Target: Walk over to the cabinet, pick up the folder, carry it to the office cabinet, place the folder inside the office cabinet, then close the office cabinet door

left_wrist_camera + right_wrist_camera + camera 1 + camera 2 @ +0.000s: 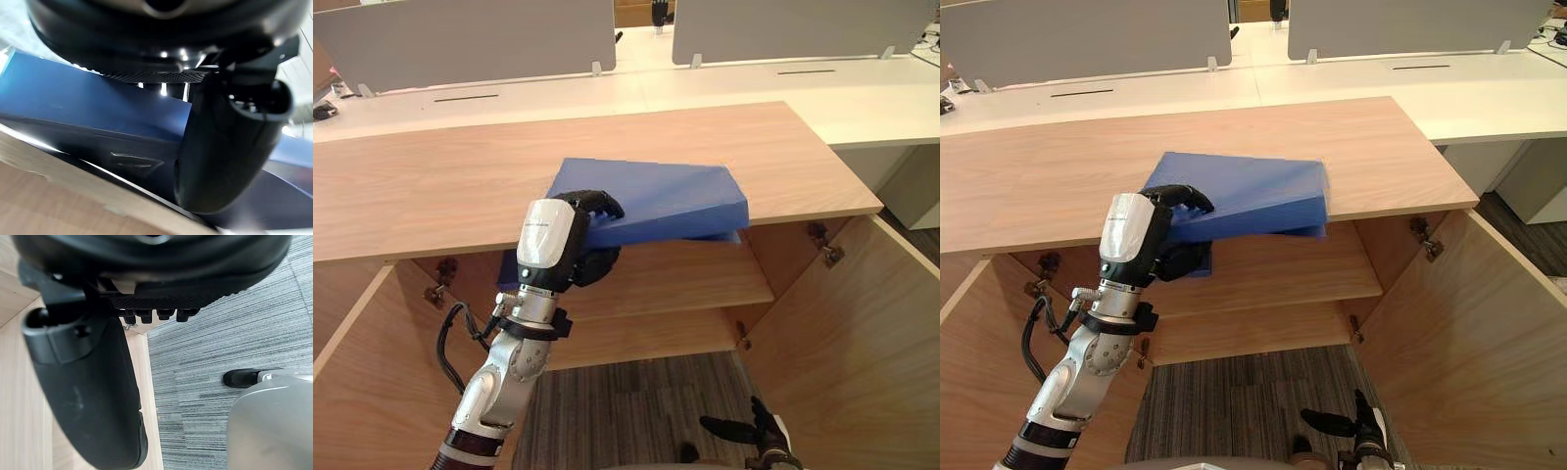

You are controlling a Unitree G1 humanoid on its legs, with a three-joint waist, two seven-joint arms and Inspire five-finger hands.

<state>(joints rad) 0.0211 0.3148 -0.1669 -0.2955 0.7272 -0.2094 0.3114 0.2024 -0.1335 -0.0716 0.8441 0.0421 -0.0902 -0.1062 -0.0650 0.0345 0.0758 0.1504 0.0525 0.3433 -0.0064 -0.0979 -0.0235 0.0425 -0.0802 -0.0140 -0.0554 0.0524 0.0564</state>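
Note:
The blue folder [656, 196] lies tilted across the front edge of the wooden cabinet's top [440, 186], its near side hanging over the open compartment. My left hand [587, 240] is shut on the folder's left end, fingers curled over its upper face and thumb under it; the left wrist view shows the folder [73, 98] against the thumb [230, 147]. Low down by the floor in front of the cabinet's right door hangs my right hand [744, 428], open and holding nothing.
Both cabinet doors stand open, the right door [862, 333] and the left door [352, 392]. Inside are two wooden shelves [695, 279]. White desks [862, 98] with grey partitions [470, 39] stand behind. Grey striped carpet [626, 401] covers the floor.

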